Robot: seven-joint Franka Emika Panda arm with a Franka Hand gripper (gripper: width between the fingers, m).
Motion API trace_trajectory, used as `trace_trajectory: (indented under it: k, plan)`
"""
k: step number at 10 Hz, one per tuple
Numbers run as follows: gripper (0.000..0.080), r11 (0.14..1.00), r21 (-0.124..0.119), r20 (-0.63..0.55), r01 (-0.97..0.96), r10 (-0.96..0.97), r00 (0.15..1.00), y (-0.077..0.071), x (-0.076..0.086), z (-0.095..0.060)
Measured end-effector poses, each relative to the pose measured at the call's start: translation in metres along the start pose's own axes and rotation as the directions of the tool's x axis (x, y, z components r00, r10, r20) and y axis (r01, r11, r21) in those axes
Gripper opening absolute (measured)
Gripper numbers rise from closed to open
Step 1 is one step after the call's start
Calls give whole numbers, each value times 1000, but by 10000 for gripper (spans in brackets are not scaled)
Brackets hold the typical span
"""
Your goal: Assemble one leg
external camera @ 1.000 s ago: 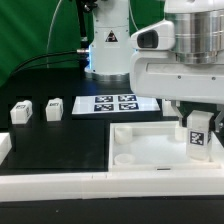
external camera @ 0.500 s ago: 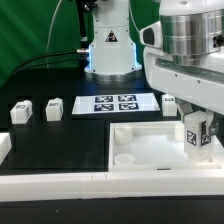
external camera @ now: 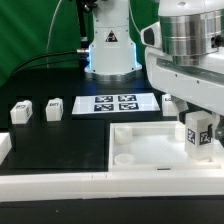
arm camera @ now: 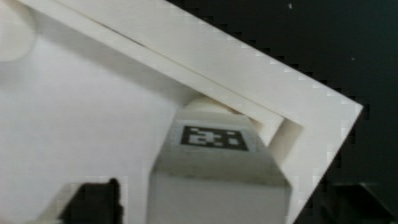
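My gripper [external camera: 197, 127] is open around the leg [external camera: 197, 136], a small white post with a black-and-white tag on its face. The leg stands upright at the near corner of the white tray [external camera: 140, 129] on the exterior view's right. In the wrist view the leg [arm camera: 217, 150] stands between my dark fingers [arm camera: 98, 200], its end pushed into the corner formed by the tray's raised rim [arm camera: 231, 75]. Whether the leg's end touches the tray floor is hidden. My gripper [arm camera: 217, 205] sits at the edge of the wrist view.
Two more tagged white posts [external camera: 20, 112] [external camera: 53, 108] stand on the black table at the exterior view's left, and another [external camera: 170, 103] stands behind the tray. The marker board [external camera: 115, 102] lies in front of the robot base. A white block [external camera: 3, 148] sits at the left edge.
Over the last second the arm's wrist turned above the tray and the leg moved slightly. In the last half second it barely moved, perhaps a touch lower.
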State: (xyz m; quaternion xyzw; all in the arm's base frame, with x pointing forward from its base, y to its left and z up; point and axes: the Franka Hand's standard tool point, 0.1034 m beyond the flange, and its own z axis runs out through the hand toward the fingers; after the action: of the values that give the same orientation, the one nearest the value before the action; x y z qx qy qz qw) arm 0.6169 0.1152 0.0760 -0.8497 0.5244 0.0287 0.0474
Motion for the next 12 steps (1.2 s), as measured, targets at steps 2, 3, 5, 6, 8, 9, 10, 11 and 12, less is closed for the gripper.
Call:
trace_trajectory:
  k: [2, 3, 5, 6, 8, 9, 10, 11, 12]
  plan:
    - [641, 967, -3, 0, 255, -255, 967, 0, -2, 1]
    - [648, 933, -9, 7, 359, -359, 933, 2, -2, 2]
    - [649, 792, -33, -3, 610, -610, 792, 2, -4, 2]
    - [649, 708, -49, -5, 705, -706, 708, 1, -5, 2]
    - [649, 502, -72, -2, 862, -864, 503, -2, -4, 0]
    - [649, 397, -76, 6, 915, -917, 399, -2, -3, 0]
    - [649, 346, -75, 10, 935, -938, 347, -1, -3, 0]
    - [649, 301, -74, 11, 951, -953, 302, -2, -3, 0]
    - [649, 302, -74, 11, 950, -953, 304, -2, -3, 0]
